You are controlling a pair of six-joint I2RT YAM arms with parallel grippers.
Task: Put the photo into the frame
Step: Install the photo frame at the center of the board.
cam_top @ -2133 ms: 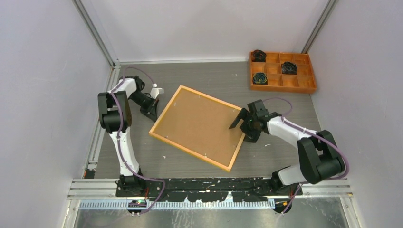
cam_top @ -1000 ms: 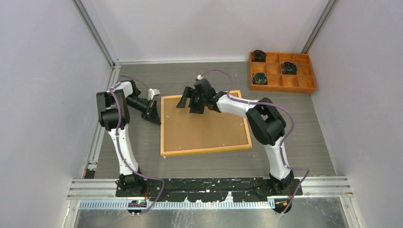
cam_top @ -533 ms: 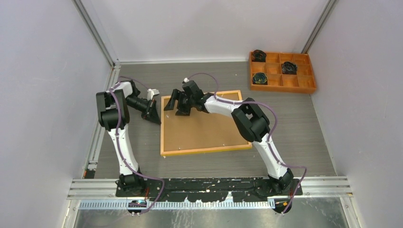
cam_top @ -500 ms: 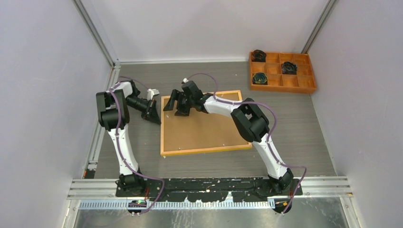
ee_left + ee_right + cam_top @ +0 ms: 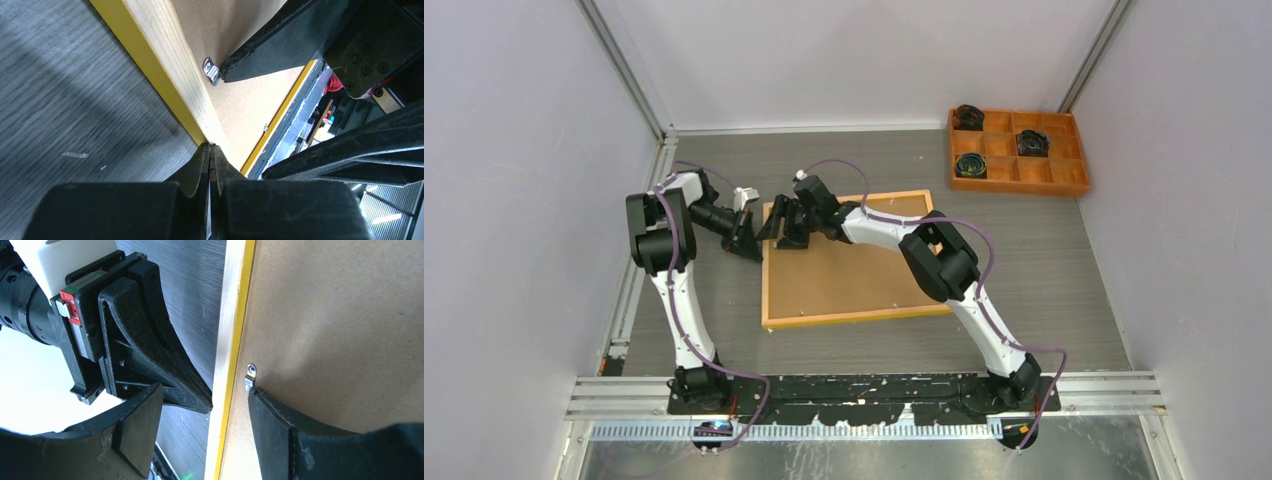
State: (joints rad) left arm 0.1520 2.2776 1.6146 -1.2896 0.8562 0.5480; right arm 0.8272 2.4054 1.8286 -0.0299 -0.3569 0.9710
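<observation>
The frame [image 5: 844, 318] lies back-up on the table, its light wood rim around a brown backing board [image 5: 854, 265]. The photo is not in view. My left gripper [image 5: 746, 240] is shut on nothing, and its tip [image 5: 210, 146] touches the frame's left rim [image 5: 165, 65]. My right gripper [image 5: 782, 226] is open and straddles that left rim [image 5: 227, 340] near the far left corner. One of its fingers [image 5: 272, 425] rests on the board against a metal clip [image 5: 250, 375]. The other finger [image 5: 135, 430] is outside the rim, next to the left gripper [image 5: 150, 355].
An orange compartment tray [image 5: 1016, 150] holding dark coiled items stands at the far right corner. Grey walls and metal rails bound the table on three sides. The same metal clip also shows in the left wrist view [image 5: 212, 71].
The frame has turned from tilted to square with the table. My right gripper has moved left along the frame's far edge to its far left corner. The left gripper has barely moved.
</observation>
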